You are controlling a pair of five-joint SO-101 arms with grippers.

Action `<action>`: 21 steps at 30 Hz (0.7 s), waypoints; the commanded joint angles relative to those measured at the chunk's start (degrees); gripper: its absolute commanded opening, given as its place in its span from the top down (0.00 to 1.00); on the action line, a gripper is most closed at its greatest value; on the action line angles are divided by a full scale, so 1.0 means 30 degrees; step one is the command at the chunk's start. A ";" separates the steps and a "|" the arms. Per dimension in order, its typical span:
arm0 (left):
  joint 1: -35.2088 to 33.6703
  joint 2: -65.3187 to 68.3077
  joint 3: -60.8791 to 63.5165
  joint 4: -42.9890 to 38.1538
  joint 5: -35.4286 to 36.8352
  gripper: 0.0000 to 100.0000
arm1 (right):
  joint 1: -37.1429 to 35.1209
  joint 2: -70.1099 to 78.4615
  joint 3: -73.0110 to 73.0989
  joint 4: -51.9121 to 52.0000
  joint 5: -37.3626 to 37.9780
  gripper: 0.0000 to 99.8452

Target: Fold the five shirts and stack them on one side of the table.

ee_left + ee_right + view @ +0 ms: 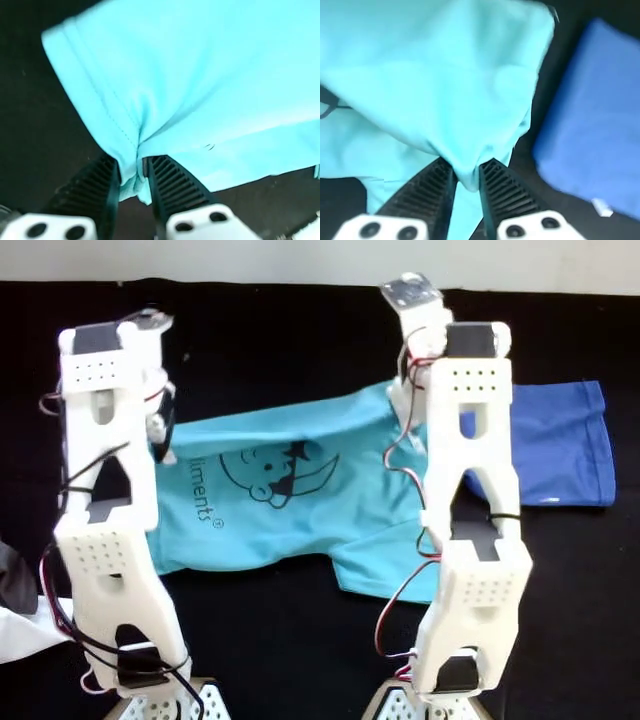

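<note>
A turquoise shirt [290,500] with a dark cartoon print lies spread across the middle of the black table, print side up. My left gripper [131,175] is shut on the turquoise shirt [200,85] at its hem edge, fabric bunched between the ribbed fingers [172,182]. At the shirt's far left side stands the left arm [110,440]. My right gripper [466,182] is shut on a fold of the turquoise shirt [430,85] near its far right corner. A folded blue shirt [555,445] lies at the right, beside the right arm [470,460].
The blue shirt [595,125] lies close beside the right gripper on the black tabletop [280,640]. Dark and white cloth [20,610] sits at the table's left edge. Bare black surface lies in front of the turquoise shirt, between the two arm bases.
</note>
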 commanded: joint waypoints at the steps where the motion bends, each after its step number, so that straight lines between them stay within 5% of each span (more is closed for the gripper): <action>1: -0.0630 -0.2945 0.2740 0.0352 -0.0938 0.99 | 0.0396 -0.2300 0.2476 0.0308 -0.0557 0.99; 14: -0.0630 -0.9832 1.3436 0.0234 -0.2813 0.99 | 0.0806 -1.2322 1.8095 -0.3004 0.1172 0.99; 21: -0.0571 -1.0095 1.6864 -0.2227 -0.2813 0.99 | 0.2300 -1.4842 2.1524 -0.4205 0.2755 0.99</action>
